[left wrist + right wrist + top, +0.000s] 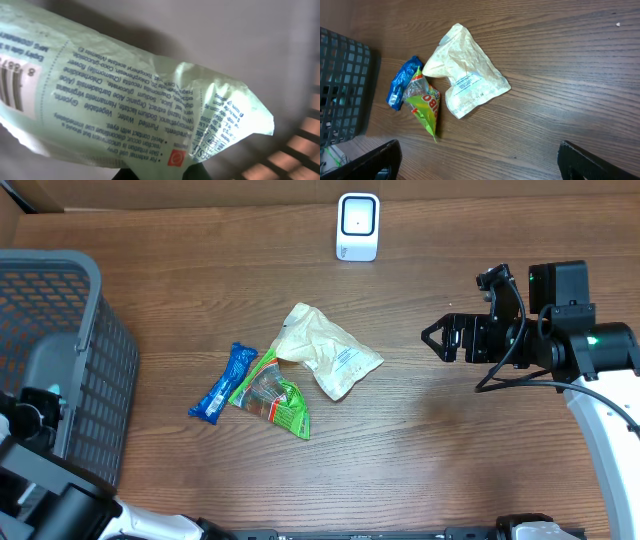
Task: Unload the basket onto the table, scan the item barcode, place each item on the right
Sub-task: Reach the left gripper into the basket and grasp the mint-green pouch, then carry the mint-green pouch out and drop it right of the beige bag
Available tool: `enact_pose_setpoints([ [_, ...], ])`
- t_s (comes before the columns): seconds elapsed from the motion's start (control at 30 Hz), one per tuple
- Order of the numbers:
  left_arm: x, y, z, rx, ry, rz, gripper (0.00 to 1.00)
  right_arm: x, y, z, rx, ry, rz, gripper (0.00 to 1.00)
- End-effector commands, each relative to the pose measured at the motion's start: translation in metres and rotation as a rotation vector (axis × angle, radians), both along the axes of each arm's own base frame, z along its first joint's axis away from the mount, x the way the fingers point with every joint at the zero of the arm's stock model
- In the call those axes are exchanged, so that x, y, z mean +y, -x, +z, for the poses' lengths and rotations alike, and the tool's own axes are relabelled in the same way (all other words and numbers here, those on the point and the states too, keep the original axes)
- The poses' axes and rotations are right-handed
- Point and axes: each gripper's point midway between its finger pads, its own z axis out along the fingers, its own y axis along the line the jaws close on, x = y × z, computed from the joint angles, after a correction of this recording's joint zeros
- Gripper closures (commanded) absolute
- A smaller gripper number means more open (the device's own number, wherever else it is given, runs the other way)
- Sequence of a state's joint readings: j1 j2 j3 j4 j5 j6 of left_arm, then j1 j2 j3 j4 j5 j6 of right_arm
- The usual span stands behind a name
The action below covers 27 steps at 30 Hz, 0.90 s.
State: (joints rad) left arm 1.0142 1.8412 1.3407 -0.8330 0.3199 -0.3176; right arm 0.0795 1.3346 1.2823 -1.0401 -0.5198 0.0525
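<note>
A pale green packet [125, 95] with printed text fills the left wrist view; a barcode [12, 87] shows at its left end. My left gripper [162, 174] is shut on the packet's lower edge, its dark fingers [197, 172] pinching the film over the basket's grey floor. The white scanner [358, 227] stands at the table's far edge. My right gripper [440, 338] hangs open over bare wood to the right of the loose packets, with nothing between its fingers [595, 162].
A grey mesh basket [60, 290] fills the left side, with the left arm reaching into it. A blue packet [222, 383], a green packet [275, 395] and a cream packet [325, 350] lie mid-table. A cardboard wall runs along the back.
</note>
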Motion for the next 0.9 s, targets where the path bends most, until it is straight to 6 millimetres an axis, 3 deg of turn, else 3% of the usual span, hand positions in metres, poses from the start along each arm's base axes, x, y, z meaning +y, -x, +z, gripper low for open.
enact_pose_setpoints([
  [0.0,-0.012,-0.036,0.100,-0.294,-0.112,-0.105,0.96,0.002,-0.001,0.005,-0.014,-0.006,0.008,0.00],
  [0.07,-0.026,-0.044,0.138,-0.399,-0.157,-0.152,0.96,0.002,-0.001,0.005,-0.013,-0.006,0.008,0.00],
  [0.17,-0.068,-0.054,0.215,-0.567,-0.290,-0.270,0.96,0.002,-0.001,0.005,-0.013,-0.006,0.008,0.00],
  [0.2,-0.080,-0.054,0.231,-0.596,-0.329,-0.298,0.96,0.002,-0.001,0.005,-0.013,-0.006,0.008,0.00],
  [0.3,-0.131,-0.054,0.289,-0.706,-0.494,-0.429,0.96,0.002,-0.001,0.005,-0.013,-0.006,0.008,0.00],
  [0.4,-0.196,-0.051,0.324,-0.781,-0.634,-0.623,0.96,0.002,-0.002,0.005,-0.016,-0.006,0.008,0.00],
  [0.47,-0.247,-0.049,0.320,-0.788,-0.641,-0.807,0.96,0.003,-0.003,0.006,-0.022,-0.007,0.008,0.00],
  [0.57,-0.295,-0.049,0.293,-0.731,-0.560,-0.977,0.96,0.003,-0.004,0.006,-0.025,-0.007,0.008,0.00],
  [0.6,-0.328,-0.051,0.266,-0.683,-0.479,-1.101,0.96,0.003,-0.004,0.006,-0.025,-0.006,0.008,0.00],
  [0.63,-0.341,-0.052,0.255,-0.666,-0.446,-1.145,0.96,0.003,-0.004,0.006,-0.025,-0.006,0.008,0.00],
  [0.77,-0.427,-0.059,0.184,-0.562,-0.244,-1.428,0.96,0.000,-0.008,0.009,-0.046,0.003,-0.003,0.00],
  [0.87,-0.497,-0.064,0.125,-0.458,-0.114,-1.606,0.96,-0.018,-0.020,0.028,-0.093,0.006,-0.059,0.01],
])
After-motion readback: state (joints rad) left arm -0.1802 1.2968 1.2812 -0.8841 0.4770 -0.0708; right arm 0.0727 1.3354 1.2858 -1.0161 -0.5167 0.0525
